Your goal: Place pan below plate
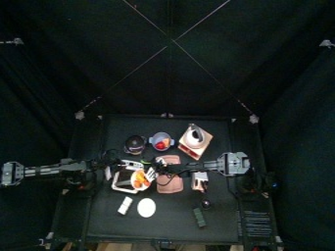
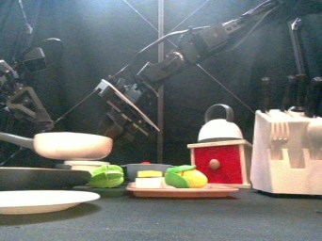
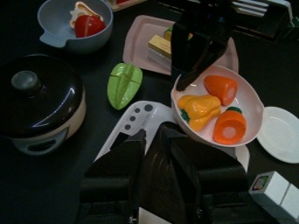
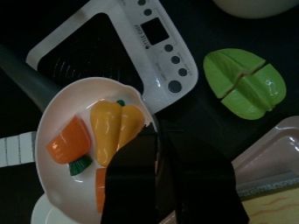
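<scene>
Carrying is judged to be the step in hand, with the placing not yet done; entries are listed from left to right.

Left gripper (image 3: 158,144): held low over the left half of the table (image 1: 222,211), just beside the pan; nothing is seen to be gripped by it; it is spread open.

Pan (image 2: 72,144): pale and round, with a thin handle pointed leftward; orange and yellow pieces are carried inside it; it is lifted clear of the table, above a white cooktop (image 4: 128,39) and near a green leaf-shaped item (image 4: 246,79).

Plate (image 1: 147,208): a small white disc laid flat towards the front edge; the pan is seen on its far side from above, so the wanted position has not been reached.

Right gripper (image 4: 158,144): reached across the middle; its jaws are pinched on the pan's rim, and the pan's weight is borne by them.

Next move, as judged: the pan is to be carried past the plate towards the front edge, kept level so that the pieces are not spilled, lowered onto bare table, and released only once it is seated.
</scene>
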{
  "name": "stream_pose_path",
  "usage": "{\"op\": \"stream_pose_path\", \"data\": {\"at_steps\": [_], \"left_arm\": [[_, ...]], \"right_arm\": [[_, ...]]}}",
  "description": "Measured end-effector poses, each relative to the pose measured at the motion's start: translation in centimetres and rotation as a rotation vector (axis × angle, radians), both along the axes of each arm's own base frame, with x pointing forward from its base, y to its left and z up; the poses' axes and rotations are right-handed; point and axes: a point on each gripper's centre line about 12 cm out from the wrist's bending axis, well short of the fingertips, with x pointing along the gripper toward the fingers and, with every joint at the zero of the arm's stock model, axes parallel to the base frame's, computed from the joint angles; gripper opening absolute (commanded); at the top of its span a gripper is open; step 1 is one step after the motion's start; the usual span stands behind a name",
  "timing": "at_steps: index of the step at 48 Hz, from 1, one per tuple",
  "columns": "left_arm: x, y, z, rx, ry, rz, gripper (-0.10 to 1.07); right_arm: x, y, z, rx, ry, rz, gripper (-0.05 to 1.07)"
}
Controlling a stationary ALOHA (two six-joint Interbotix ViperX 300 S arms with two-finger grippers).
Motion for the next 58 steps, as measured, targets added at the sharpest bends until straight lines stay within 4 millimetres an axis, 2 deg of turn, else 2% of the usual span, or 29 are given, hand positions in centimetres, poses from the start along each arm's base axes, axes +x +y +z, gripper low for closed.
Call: {"op": "stream_pose_path", "data": {"at_steps": [5, 18, 42, 52, 58], "left_arm": [[0.0, 0.0, 0.0, 0.004, 0.001, -0.001, 0.65], [-0.1, 0.3, 0.0, 0.015, 0.004, 0.01, 0.65], [-0.1, 0.5, 0.1, 0.009, -0.026, 0.032, 0.65], [-0.1, 0.5, 0.0, -0.001, -0.026, 0.037, 0.65], [-0.1, 0.5, 0.0, -0.001, -0.026, 0.037, 0.65]], "right_arm": [[-0.4, 0.0, 0.1, 0.002, 0.004, -0.001, 0.27], [-2.6, 1.2, 1.9, 0.004, -0.008, 0.017, 0.28], [-10.6, 7.7, 1.9, 0.06, -0.047, 0.166, 0.28], [-12.5, 10.4, 0.2, 0.05, 0.016, 0.241, 0.28], [-13.1, 11.9, -0.2, 0.035, 0.036, 0.289, 0.28]]}}
